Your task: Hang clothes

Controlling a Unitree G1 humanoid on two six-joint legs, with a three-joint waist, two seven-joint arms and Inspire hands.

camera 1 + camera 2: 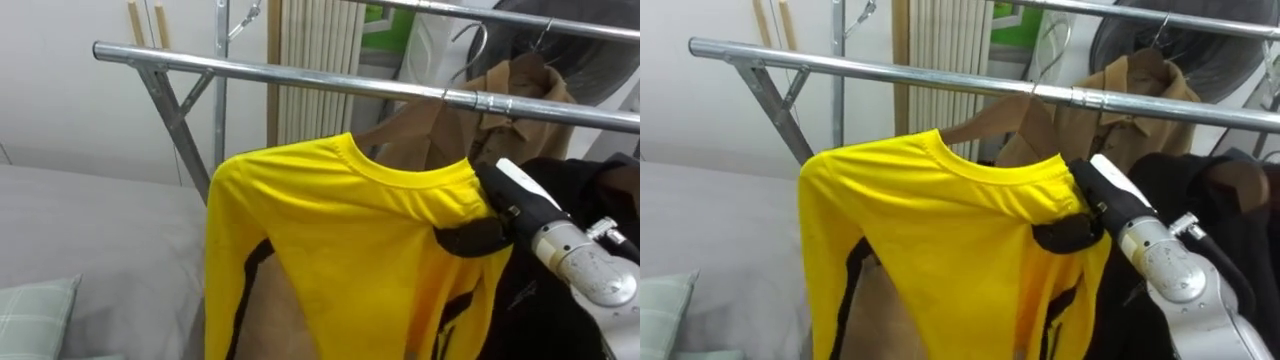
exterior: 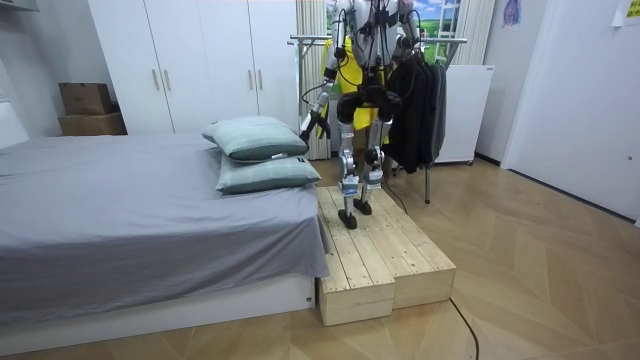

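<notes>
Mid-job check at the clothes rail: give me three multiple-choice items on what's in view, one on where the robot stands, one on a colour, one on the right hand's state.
1. Where does the robot stand?
A. On the mattress
B. On the wooden platform beside the bed
C. On the bare floor by the door

2. What colour is the shirt in front of the rail?
A. Yellow
B. Blue
C. White

3. How is the right hand?
A. Open, clear of the shirt
B. Shut on nothing
C. Curled on the shirt's shoulder

Answers:
1. B: the room view shows its feet on the planks next to the bed.
2. A: both eye views show a yellow shirt with dark trim.
3. C: its dark fingers pinch the cloth at the shoulder.
</notes>
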